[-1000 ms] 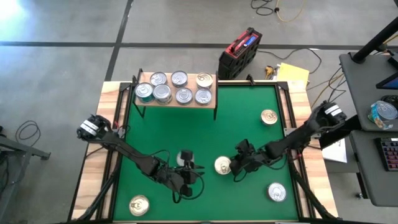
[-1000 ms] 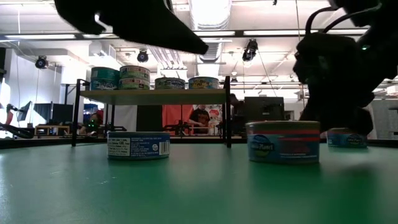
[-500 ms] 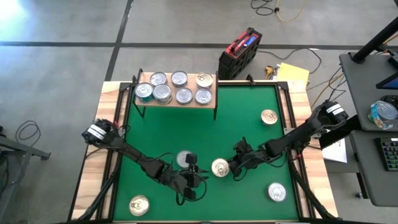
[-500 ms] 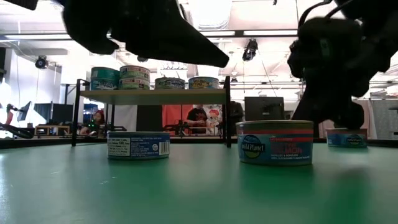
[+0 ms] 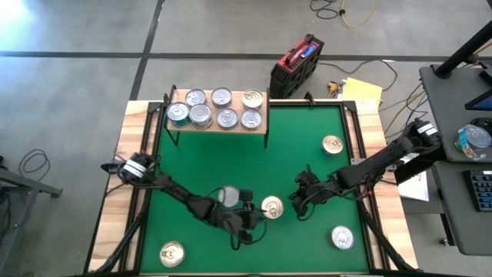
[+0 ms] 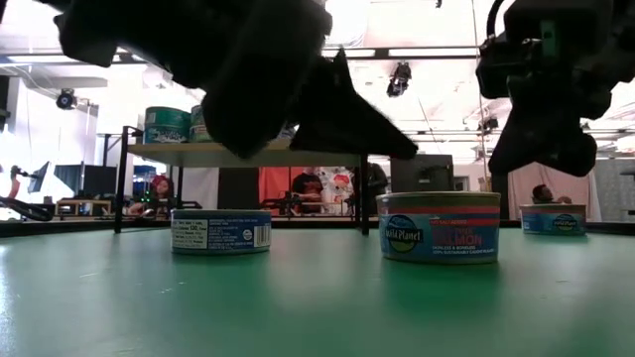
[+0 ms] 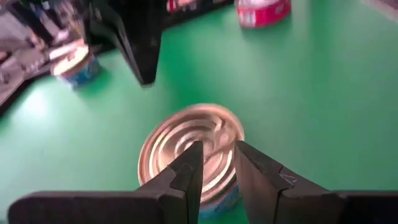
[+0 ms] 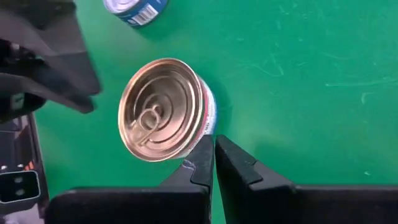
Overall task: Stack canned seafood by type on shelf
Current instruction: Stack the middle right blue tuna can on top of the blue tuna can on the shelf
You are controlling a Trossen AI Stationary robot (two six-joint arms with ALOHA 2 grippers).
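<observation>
Mat centre: open green lane between shelf at 12 o'clock and the arms at 6.

Obstacles: gold tin boxed in, left gripper at its 8 o'clock, right gripper at its 3 o'clock.

Silver tin under the left arm.

Loose tins: 2 o'clock, 5 o'clock, 7 o'clock.

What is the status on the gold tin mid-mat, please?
Left gripper narrowly open above gold tin, not gripping. Right gripper shut, just beside it. At least nine tins on shelf. Nothing blocking.
</observation>
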